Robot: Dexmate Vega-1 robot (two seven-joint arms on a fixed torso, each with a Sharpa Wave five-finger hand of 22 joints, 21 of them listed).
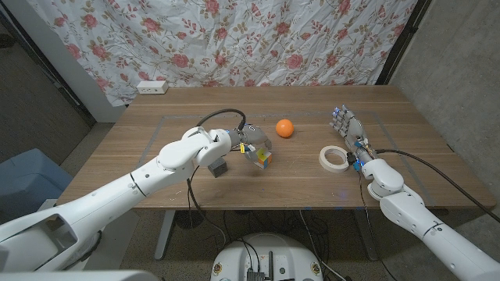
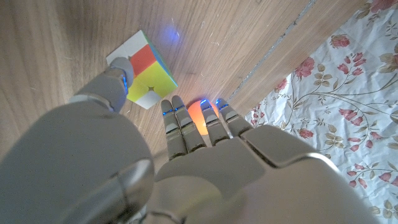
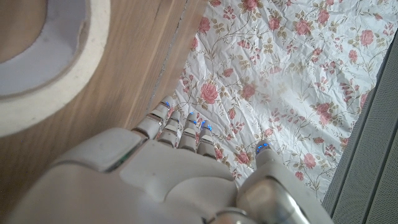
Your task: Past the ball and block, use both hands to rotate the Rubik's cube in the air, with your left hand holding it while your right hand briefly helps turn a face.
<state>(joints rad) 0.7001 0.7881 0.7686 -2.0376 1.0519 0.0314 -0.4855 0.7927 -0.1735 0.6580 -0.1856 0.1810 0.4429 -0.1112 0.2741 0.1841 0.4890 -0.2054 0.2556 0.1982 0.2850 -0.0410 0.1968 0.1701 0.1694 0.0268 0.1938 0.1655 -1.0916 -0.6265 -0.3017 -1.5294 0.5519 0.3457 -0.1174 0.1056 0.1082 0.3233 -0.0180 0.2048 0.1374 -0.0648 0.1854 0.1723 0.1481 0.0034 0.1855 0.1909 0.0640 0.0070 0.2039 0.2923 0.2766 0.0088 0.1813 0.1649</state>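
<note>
Two hands work low over the table (image 1: 156,125). At centre frame the left hand (image 1: 251,144) hovers with fingers spread around the Rubik's cube (image 1: 264,159), thumb touching it; whether it grips, I cannot tell. At right, the right hand (image 1: 349,130) stands open beside a tape roll (image 1: 333,158). Farther up sits the orange ball (image 1: 285,127).
</note>
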